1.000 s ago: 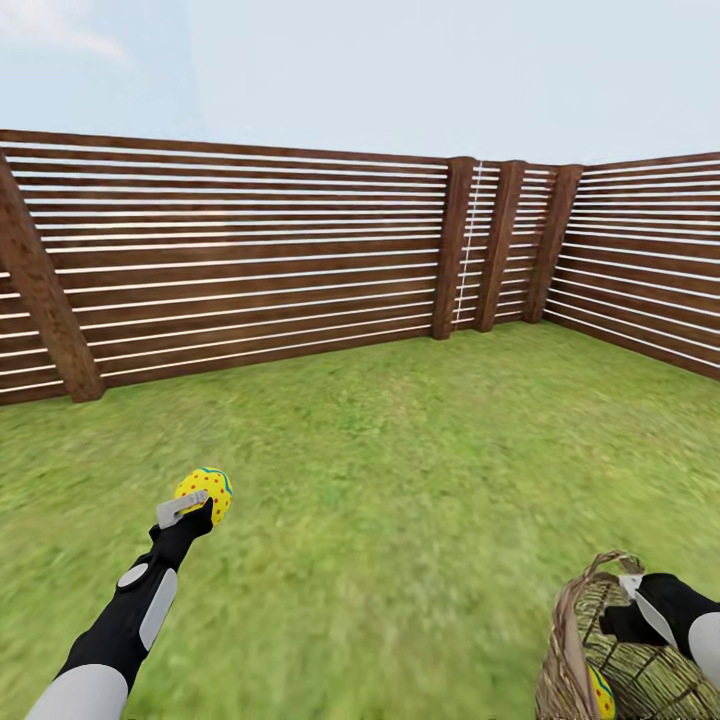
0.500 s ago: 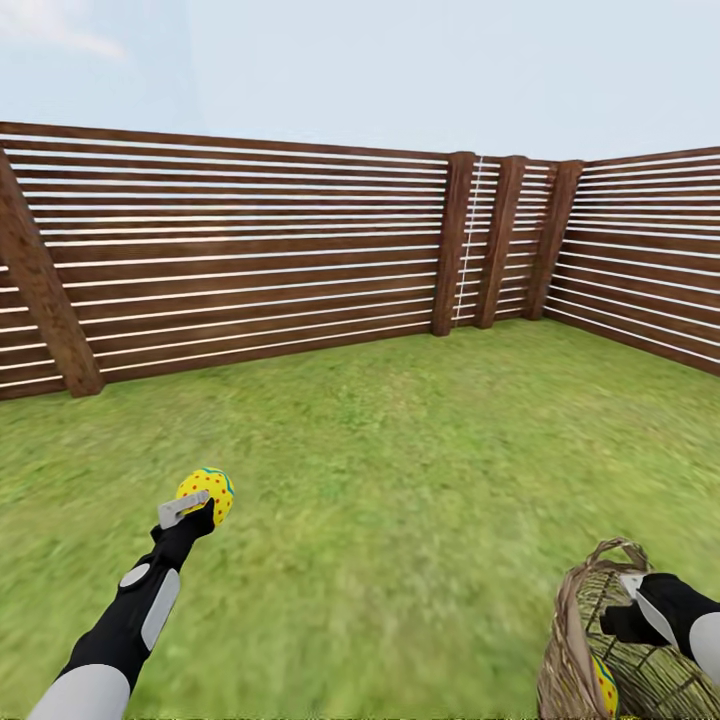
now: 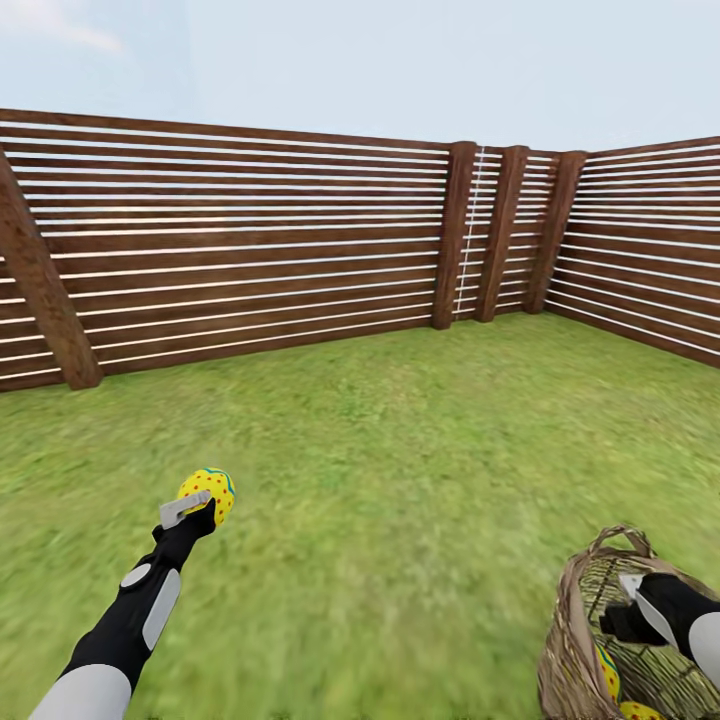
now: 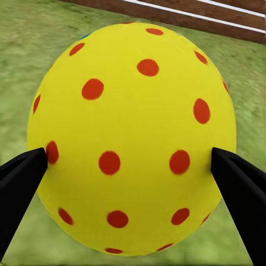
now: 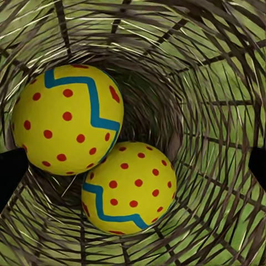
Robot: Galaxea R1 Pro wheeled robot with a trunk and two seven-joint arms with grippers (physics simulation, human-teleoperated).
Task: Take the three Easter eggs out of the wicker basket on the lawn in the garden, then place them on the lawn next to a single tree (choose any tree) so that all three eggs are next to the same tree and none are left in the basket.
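Fence drifted slightly—camera moved. Left gripper [image 4: 133, 166] clamped on dotted egg [image 3: 207, 494]; right gripper [image 3: 628, 607] in wicker basket [image 3: 565, 640], fingers' state unclear—carry level, find tree.

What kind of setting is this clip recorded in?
Most likely a fenced garden or backyard, rendered in simulation: mottled green lawn underfoot, a dark slatted wooden fence turning a corner, and open sky above.

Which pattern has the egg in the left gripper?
Yellow egg with red dots; clearest in the left wrist view.
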